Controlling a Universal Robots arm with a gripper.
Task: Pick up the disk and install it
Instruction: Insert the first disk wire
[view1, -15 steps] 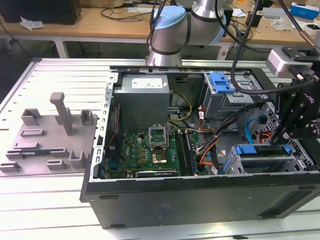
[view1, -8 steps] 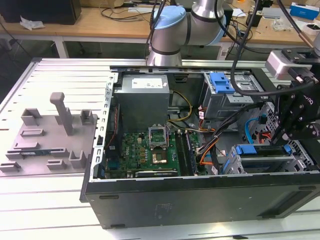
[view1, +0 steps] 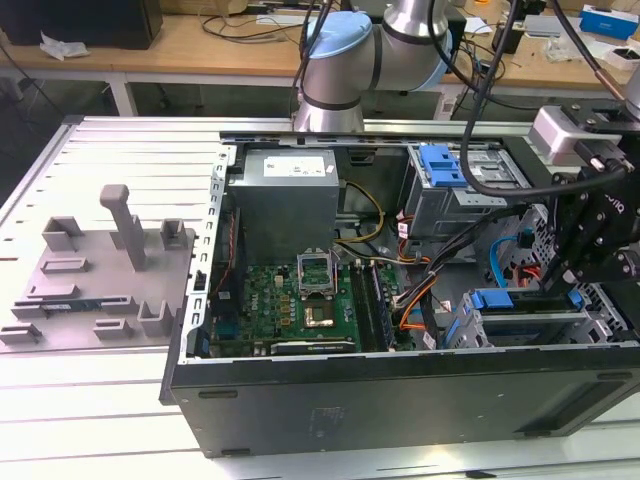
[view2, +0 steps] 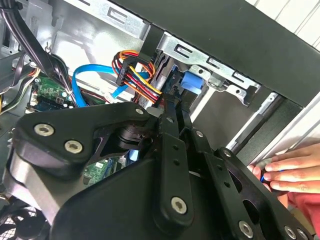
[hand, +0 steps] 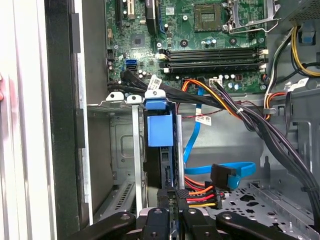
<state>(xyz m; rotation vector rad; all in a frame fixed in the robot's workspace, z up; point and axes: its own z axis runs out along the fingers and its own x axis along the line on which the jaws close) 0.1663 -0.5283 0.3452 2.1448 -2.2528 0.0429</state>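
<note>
Pinching, by the look of it, the rear edge of the disk (hand: 160, 130): claw (hand: 171, 202) nearly closed, fingers drawn close across the thin body in both wrist views. Reads as a grip, though not a certain one.

Disk edge-on in a slot of the drive cage (hand: 122, 102), blue carrier tab toward the motherboard (hand: 210, 30). In the exterior view, cage and claw (view1: 580, 285) at the right end of the open computer case (view1: 400, 400).

Hazards, as judged:
- Power wires (hand: 200, 192), red, yellow and orange with a black plug, just beside the claw. Liable to snag, or to get trapped behind the disk on any further push.
- Blue data cable (hand: 235, 170) looping near the same spot. Same worry.
- Narrow hold on a thin edge. Could slip, or let the disk tilt and bind against the cage rails.
- Person's hand (view2: 287, 172) just outside the case wall, near the claw's linkage. Pinch risk on any sideways swing.

Writing:
- White tags (hand: 156, 82) on the black cable bundle, print too small to read.
- Pale label on the grey power-supply box (view1: 285, 200), not legible.
- Disk's own label out of sight, face turned away.
</note>
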